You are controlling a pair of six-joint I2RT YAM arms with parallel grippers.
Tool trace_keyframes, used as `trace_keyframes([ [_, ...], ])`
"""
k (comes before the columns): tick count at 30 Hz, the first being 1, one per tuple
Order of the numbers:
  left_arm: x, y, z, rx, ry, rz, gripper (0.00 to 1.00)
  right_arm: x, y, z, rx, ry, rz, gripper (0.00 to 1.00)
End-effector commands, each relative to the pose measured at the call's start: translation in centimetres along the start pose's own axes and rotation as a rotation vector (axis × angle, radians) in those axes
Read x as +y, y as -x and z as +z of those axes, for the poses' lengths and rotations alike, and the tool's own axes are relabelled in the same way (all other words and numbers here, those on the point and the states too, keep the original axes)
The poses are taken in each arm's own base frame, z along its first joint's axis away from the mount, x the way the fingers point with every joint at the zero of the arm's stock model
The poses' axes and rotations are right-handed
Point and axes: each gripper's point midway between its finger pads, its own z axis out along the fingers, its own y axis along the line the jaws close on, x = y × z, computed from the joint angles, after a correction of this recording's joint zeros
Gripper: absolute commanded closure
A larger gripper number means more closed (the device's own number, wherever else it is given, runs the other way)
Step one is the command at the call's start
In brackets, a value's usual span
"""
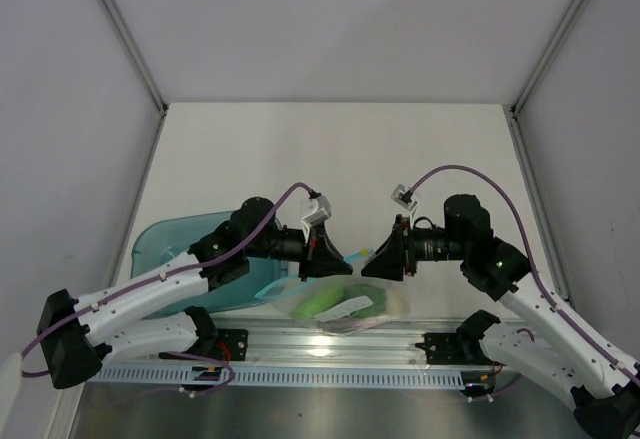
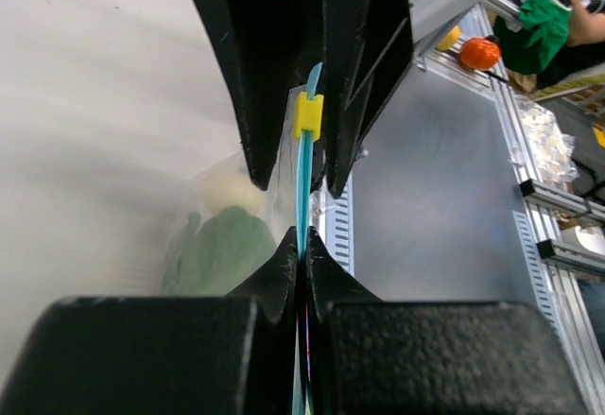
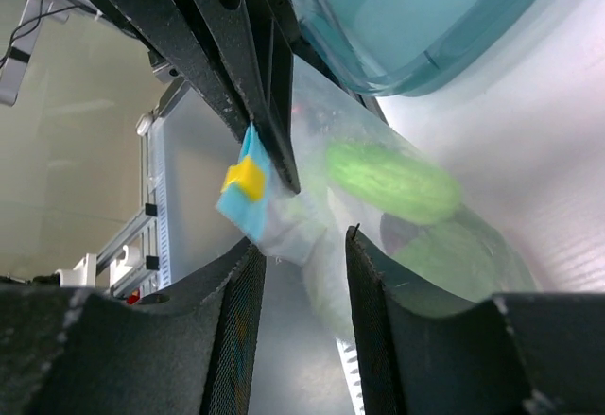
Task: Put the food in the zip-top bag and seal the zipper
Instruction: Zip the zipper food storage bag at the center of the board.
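Table: one, white. It runs from both grippers out to the back wall, and the side walls stand well apart from each gripper.
Teal tray: one, behind the left gripper on its outer side, with its rim close to that arm.
Rail: one, along the near edge, below both grippers.
Zip-top bag: one, hanging below the narrow gap between the two grippers. A pale patch on it is too blurred to read.
Left gripper: jaws pressed together on the zipper.
Right gripper: jaws parted and holding nothing, flanking the strip's end.
Food: two green pieces can be counted inside the bag, below the fingertips. They are the long green vegetable and a second green piece.
Yellow slider: one, on the zipper, just beyond the left fingertips.
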Motion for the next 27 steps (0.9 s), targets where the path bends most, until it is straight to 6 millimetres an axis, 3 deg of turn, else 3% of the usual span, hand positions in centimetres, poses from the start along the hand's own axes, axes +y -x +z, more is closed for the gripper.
trace_keyframes([
  [1,-2.2,1.5,-0.3,-0.059,-0.115,0.034,0.99,1.4,1.0,0.2,-0.039,0.087,-0.092,0.58],
  [7,-3.0,1.5,-0.2,-0.056,-0.173,0.035,1.00,3.2,1.1,0.2,-0.051,0.214,-0.136,0.80],
  [8,-3.1,1.6,-0.2,-0.057,-0.177,0.035,1.00,3.4,1.2,0.1,-0.056,0.220,-0.145,0.86],
  [9,-3.1,1.5,-0.3,-0.055,-0.174,0.034,0.99,3.5,1.2,0.0,-0.059,0.222,-0.149,1.00],
  [12,-2.5,1.4,-0.5,-0.062,-0.152,0.027,0.99,3.6,1.2,-0.1,-0.060,0.216,-0.145,1.00],
  [13,-2.2,1.7,-0.6,-0.075,-0.134,0.026,0.95,3.5,1.1,-0.1,-0.059,0.207,-0.136,1.00],
  [16,-1.7,2.1,-1.1,-0.103,-0.095,0.015,0.72,2.7,0.8,0.0,-0.059,0.164,-0.102,1.00],
  [20,-1.2,4.1,-1.7,-0.184,-0.023,0.025,0.47,1.8,0.9,0.2,-0.077,0.107,-0.067,1.00],
  [22,-1.3,4.7,-1.9,-0.220,-0.012,0.018,0.40,1.9,0.9,0.2,-0.083,0.102,-0.056,1.00],
  [23,-1.5,5.5,-2.0,-0.251,-0.012,0.034,0.32,1.9,1.0,0.2,-0.087,0.100,-0.053,1.00],
  [27,-1.0,6.2,-1.9,-0.281,0.029,0.042,0.23,2.5,1.0,0.4,-0.085,0.099,-0.053,1.00],
])
